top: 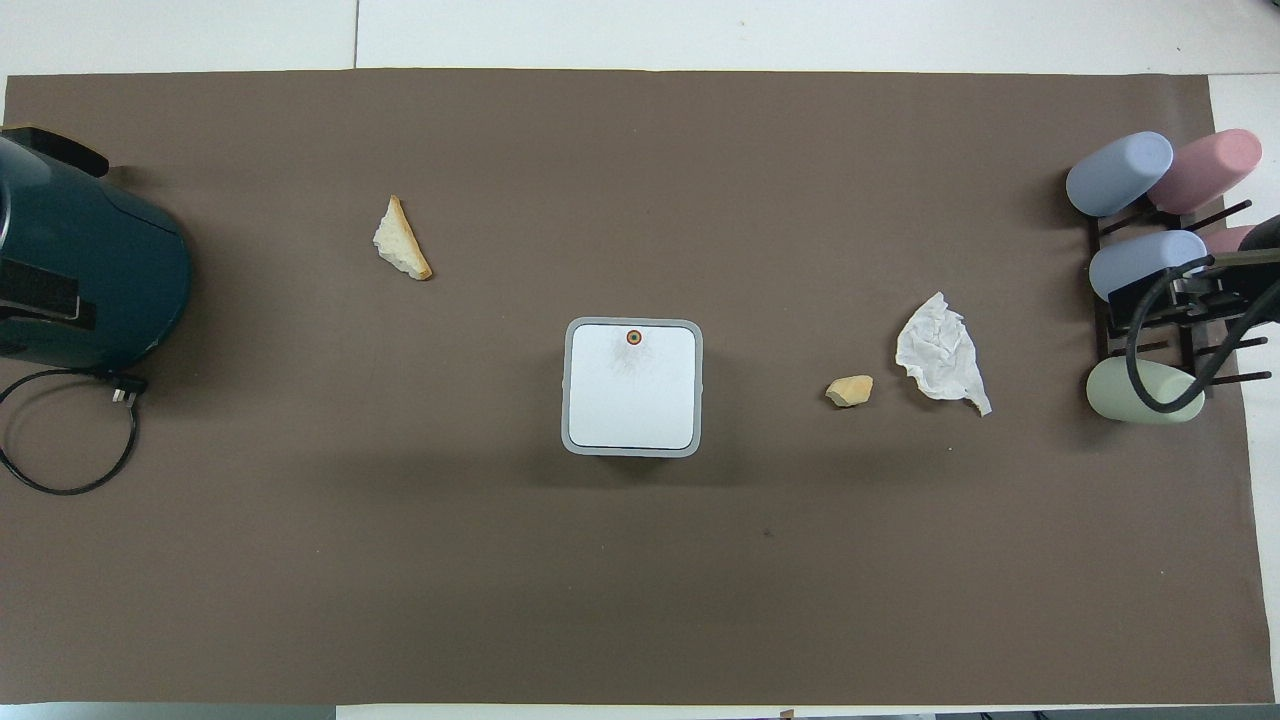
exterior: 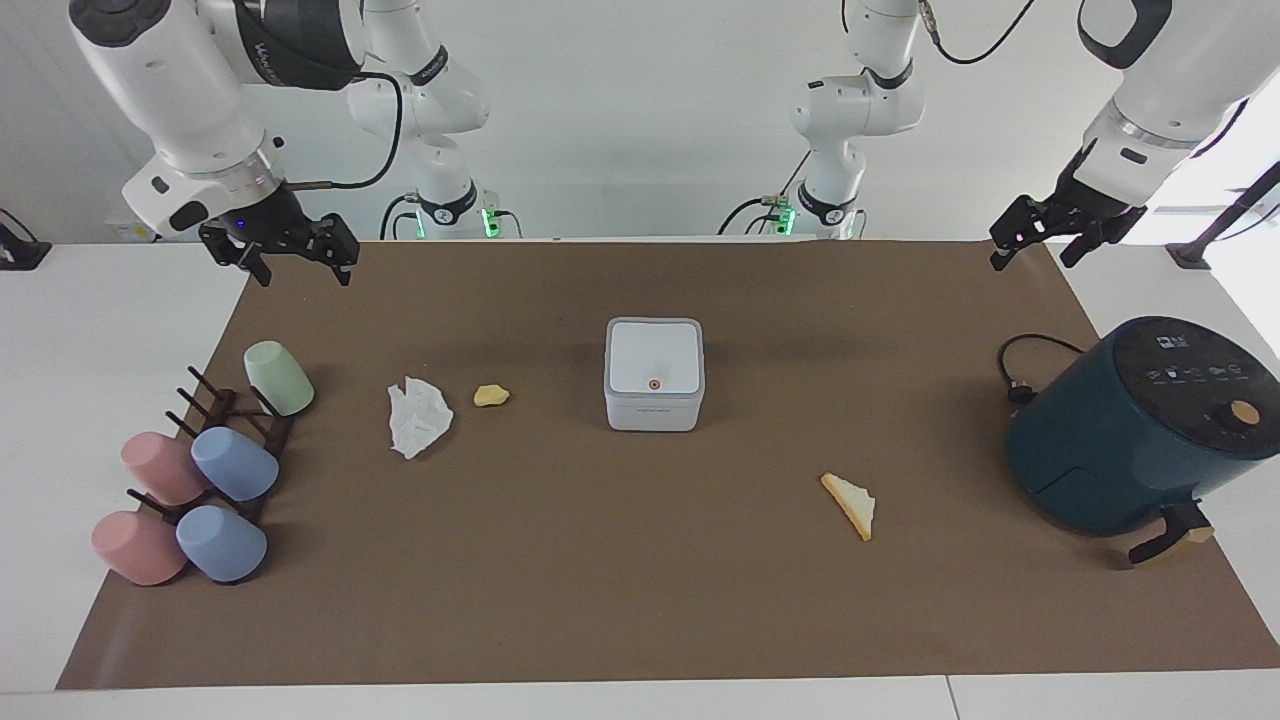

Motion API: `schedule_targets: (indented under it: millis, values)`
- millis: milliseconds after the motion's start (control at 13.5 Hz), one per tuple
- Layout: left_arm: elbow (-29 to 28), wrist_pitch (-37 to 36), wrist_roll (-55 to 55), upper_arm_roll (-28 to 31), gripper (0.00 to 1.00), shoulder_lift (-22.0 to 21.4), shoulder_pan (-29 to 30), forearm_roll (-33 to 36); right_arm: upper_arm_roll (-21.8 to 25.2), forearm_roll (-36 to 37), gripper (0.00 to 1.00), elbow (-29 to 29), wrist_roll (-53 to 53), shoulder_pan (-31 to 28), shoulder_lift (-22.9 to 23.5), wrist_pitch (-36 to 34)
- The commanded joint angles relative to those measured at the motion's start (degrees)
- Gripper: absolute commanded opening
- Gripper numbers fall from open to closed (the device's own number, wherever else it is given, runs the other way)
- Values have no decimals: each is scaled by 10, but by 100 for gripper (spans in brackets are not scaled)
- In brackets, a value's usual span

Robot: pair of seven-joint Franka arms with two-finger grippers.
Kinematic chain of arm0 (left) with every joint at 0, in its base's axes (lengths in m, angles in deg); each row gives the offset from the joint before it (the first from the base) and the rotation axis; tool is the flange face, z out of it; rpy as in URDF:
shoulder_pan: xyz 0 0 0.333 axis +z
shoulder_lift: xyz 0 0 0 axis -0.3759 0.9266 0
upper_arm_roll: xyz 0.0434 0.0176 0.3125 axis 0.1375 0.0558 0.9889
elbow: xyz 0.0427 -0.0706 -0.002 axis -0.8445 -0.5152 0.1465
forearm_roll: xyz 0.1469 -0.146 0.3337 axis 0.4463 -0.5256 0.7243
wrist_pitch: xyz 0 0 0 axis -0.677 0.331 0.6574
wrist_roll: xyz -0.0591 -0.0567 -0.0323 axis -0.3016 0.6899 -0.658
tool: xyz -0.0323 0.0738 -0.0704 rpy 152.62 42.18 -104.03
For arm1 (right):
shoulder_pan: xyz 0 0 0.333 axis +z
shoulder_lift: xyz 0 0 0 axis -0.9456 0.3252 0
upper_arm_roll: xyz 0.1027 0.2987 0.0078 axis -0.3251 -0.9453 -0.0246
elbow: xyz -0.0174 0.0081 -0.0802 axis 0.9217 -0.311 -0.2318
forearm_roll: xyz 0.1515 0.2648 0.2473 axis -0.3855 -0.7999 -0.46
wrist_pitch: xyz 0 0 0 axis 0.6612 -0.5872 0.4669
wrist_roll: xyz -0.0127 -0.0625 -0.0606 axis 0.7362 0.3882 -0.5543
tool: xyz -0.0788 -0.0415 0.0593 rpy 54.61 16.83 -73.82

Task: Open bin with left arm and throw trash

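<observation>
The white square bin (exterior: pixel 654 375) stands mid-mat with its lid shut, and also shows in the overhead view (top: pixel 632 386). A crumpled white tissue (exterior: pixel 417 417) (top: pixel 940 352) and a yellow-tan food lump (exterior: pixel 491 396) (top: pixel 849 390) lie beside it toward the right arm's end. A triangular toast piece (exterior: pixel 850 503) (top: pixel 401 240) lies farther from the robots, toward the left arm's end. My left gripper (exterior: pixel 1035 245) is open and empty, raised over the mat's end by the air fryer. My right gripper (exterior: pixel 300 262) is open and empty, raised over the cup rack.
A dark-teal air fryer (exterior: pixel 1140 425) (top: pixel 80 270) with a black cord (top: pixel 60 440) stands at the left arm's end. A dark rack with several pastel cups (exterior: pixel 230 470) (top: pixel 1145 265) stands at the right arm's end. The right arm's cable (top: pixel 1150 380) hangs over it in the overhead view.
</observation>
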Motion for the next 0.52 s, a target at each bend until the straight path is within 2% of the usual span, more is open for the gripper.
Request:
schedule_targets:
  millis: [0, 222, 296, 444]
  values:
    - [-1, -10, 4, -2, 100, -2, 2, 1, -2, -5, 100, -9, -8, -2, -8, 4]
    - [-1, -1, 0, -9, 100, -3, -2, 2, -5, -5, 100, -15, -6, 0, -10, 8]
    - [-3, -3, 2, -10, 100, -5, -11, 2, -6, -5, 100, -34, -2, 1, -15, 39]
    - [-14, -2, -8, -11, 100, -11, -16, 1, -15, -21, 100, -115, -7, 22, -43, 142]
